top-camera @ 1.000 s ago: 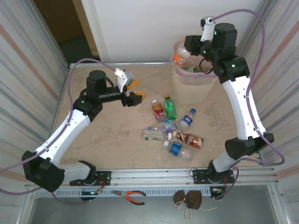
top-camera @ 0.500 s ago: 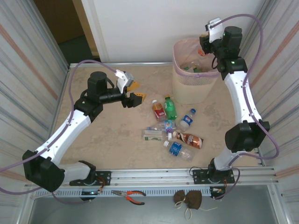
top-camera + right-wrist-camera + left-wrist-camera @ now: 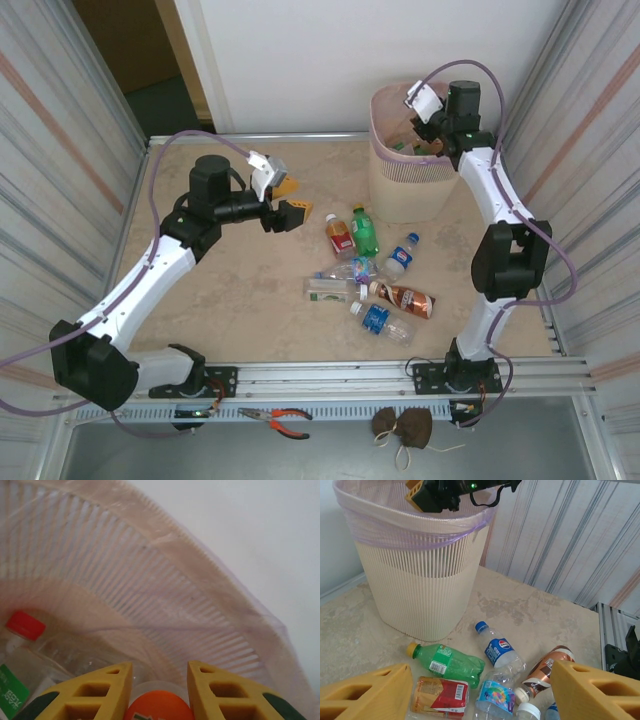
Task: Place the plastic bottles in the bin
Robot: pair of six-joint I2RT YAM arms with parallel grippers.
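Beige ribbed plastic forms the bin [image 3: 400,195], which stands at the far right of the table [image 3: 240,300] with a pink bag [image 3: 395,532] folded over its rim. The right gripper [image 3: 430,135] reaches into the mouth of the bin from above. Its yellow fingers [image 3: 95,695] are closed on an orange-capped bottle [image 3: 159,709]. Only the round orange end shows between them, so I cannot tell how its long axis lies. Deeper in the bin lies a red-capped bottle [image 3: 24,625], clear, with a green label.

The left gripper [image 3: 292,198] hangs above the table to the left of the bin, its jaws spread wide with nothing between them, and it faces the loose bottles.

These bottles lie on their sides in a group at the middle of the table:
- The green bottle [image 3: 451,662] points its yellow cap toward the far side, and its long axis runs from far to near.
- The red-labelled bottle [image 3: 340,238] lies just beside it on the left, almost parallel.
- The blue-capped bottle [image 3: 499,650] lies on a diagonal, with its cap toward the bin.
- The brown bottle [image 3: 405,299] lies across, left to right, with its white cap to the left.
- The blue-labelled bottle [image 3: 378,320], near it, also has its white cap to the left.
- The green-and-white-labelled bottle [image 3: 330,290] lies left to right.
- The crumpled clear bottle [image 3: 352,268] lies just above it.

Red-handled pliers [image 3: 282,419] rest on the near rail.
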